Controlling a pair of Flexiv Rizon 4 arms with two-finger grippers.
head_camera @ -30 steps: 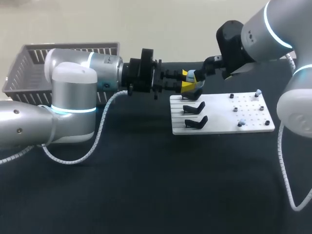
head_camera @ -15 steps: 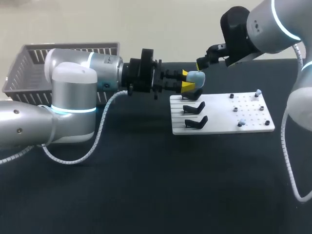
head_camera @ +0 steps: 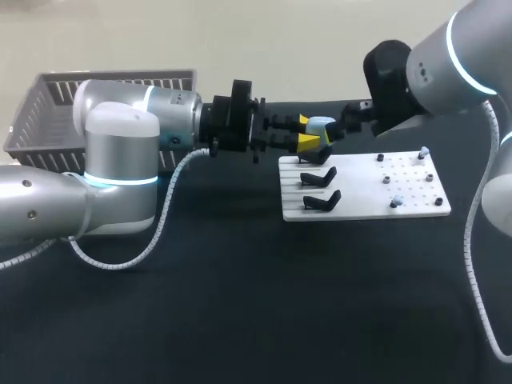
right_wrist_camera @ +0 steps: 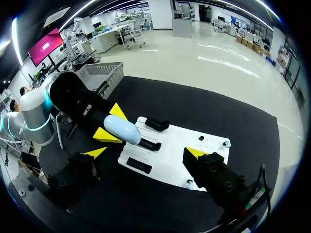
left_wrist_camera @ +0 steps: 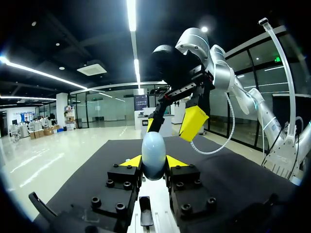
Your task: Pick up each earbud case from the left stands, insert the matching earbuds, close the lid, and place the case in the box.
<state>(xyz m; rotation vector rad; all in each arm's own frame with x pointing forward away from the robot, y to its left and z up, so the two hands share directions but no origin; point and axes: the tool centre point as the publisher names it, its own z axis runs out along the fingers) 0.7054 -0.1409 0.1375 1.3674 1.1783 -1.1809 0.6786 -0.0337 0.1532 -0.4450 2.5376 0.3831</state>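
Earbud case, pale blue and egg-shaped, sits clamped from both sides between the yellow tips of the left gripper, held in the air over the far left corner of the white board. Close by, the right gripper hangs with fingers spread wide, touching nothing. Picking up looks done (the lid appears closed). Next, I judge, comes opening it and fetching an earbud from near the board's far right corner.

The head camera looks down on the black bench from above and behind. The left wrist camera faces level across it, close to the pale blue case; the right wrist camera looks down from higher. All three share that case.
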